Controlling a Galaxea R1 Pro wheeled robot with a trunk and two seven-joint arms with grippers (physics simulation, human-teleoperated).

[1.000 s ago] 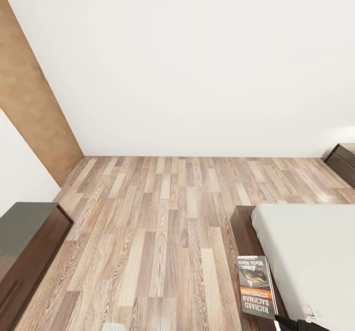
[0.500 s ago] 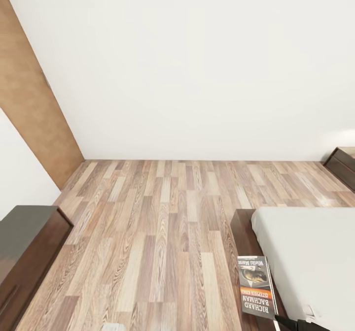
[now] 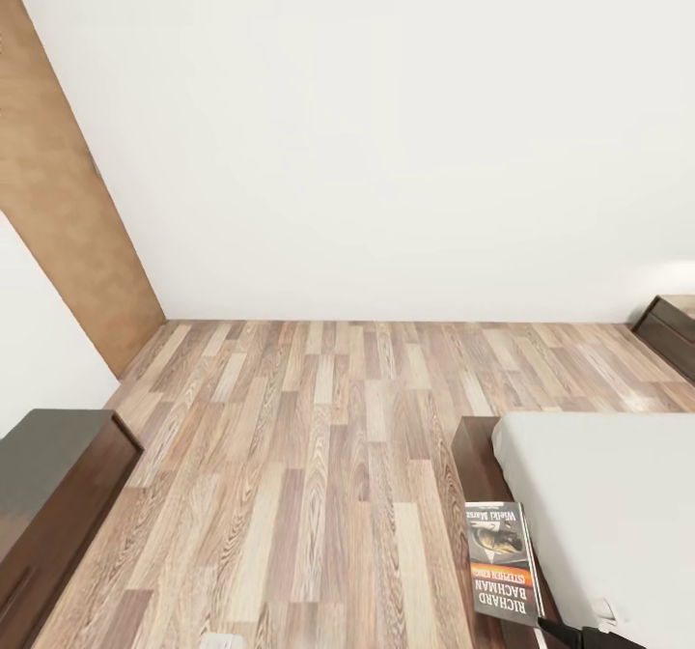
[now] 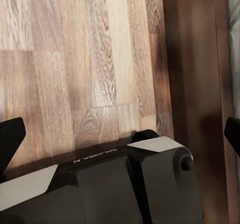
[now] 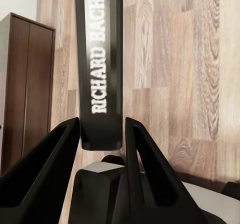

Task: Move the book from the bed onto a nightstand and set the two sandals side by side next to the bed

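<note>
at the far left of the head view a low dark brown nightstand (image 3: 53, 494) is seen against the wall, its glossy top bare, with open wood-plank floor (image 3: 309, 456) between it and the bed (image 3: 598, 514) at the right. the book (image 3: 502, 562) is seen at the near left edge of the bed frame, its long axis running away from the robot, its near end met by the dark tip of the right gripper (image 3: 569, 634). in the right wrist view the book's spine (image 5: 100, 64) is seen between the two fingers of the right gripper (image 5: 102, 144), which are pinched on its end, with the nightstand (image 5: 25, 89) lying beyond and to one side. the left gripper (image 4: 120, 139) is seen over the floor beside the bed frame (image 4: 192, 64), its fingers spread and nothing between them. the coming move is judged to turn on carrying the held book leftward across the floor to the nightstand top.
</note>
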